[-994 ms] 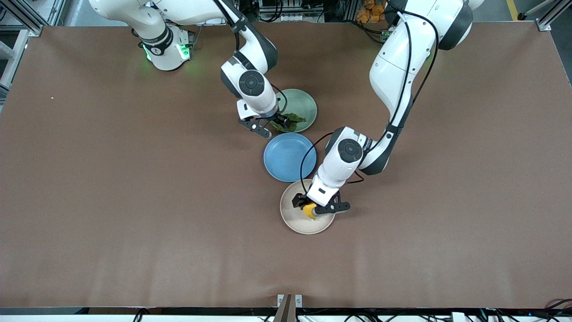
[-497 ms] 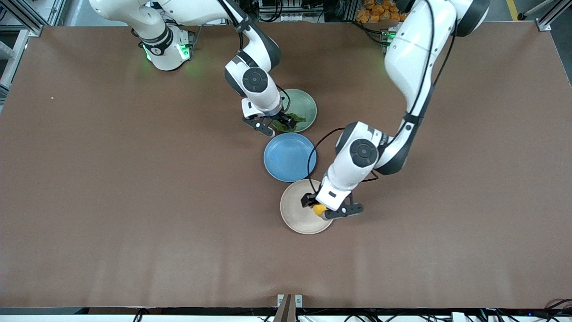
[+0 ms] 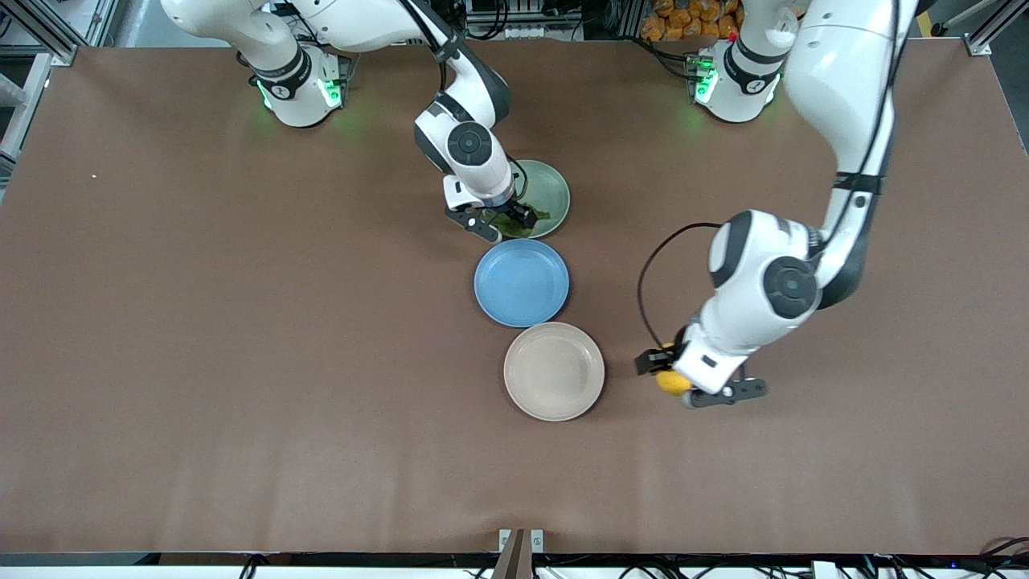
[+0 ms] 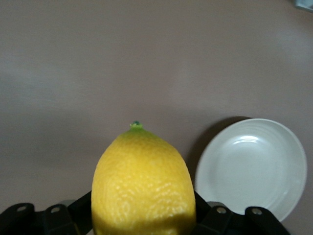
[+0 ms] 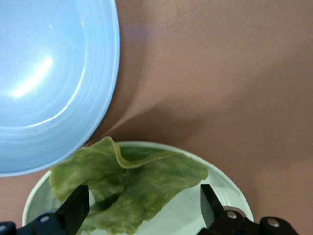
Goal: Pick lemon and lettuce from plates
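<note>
The lemon [image 4: 143, 183] is squeezed tight in the left gripper [image 3: 674, 383], up over bare table beside the cream plate [image 3: 554, 371], its green-tipped end pointed away from the wrist. The lettuce [image 5: 128, 187] is laid flat on the mint plate [image 5: 221, 192], and the right gripper [image 3: 500, 223] is held wide open around it, not yet closed.

Three plates on the table: one mint green plate [image 3: 551, 193], one blue plate [image 3: 521, 282], one beige plate [image 3: 554, 371]. One lemon [image 3: 670, 380], one lettuce leaf [image 3: 522, 219]. Two arms, two grippers.
</note>
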